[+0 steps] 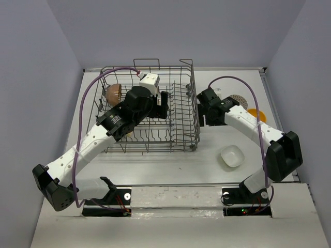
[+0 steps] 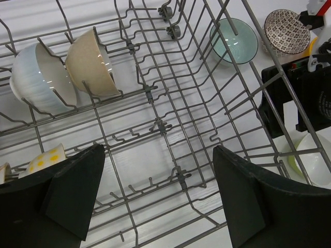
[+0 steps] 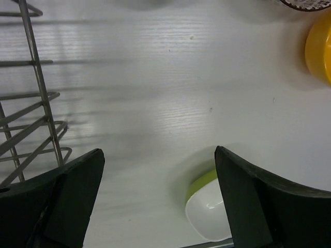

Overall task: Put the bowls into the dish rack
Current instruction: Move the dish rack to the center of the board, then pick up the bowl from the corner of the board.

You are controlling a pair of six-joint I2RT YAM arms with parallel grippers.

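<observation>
Left gripper hung wide open, empty, over the grey metal wire dish rack (beige ceramic bowl racked ahead-left of it). Right gripper was open too, with a small green-and-white ceramic bowl below it by its right finger.

Yellow bowl cut by rt edge; dotted bowl half hidden

Grey metal wire dish rack, glossy ceramic bowls, matt woodgrain table.
</observation>
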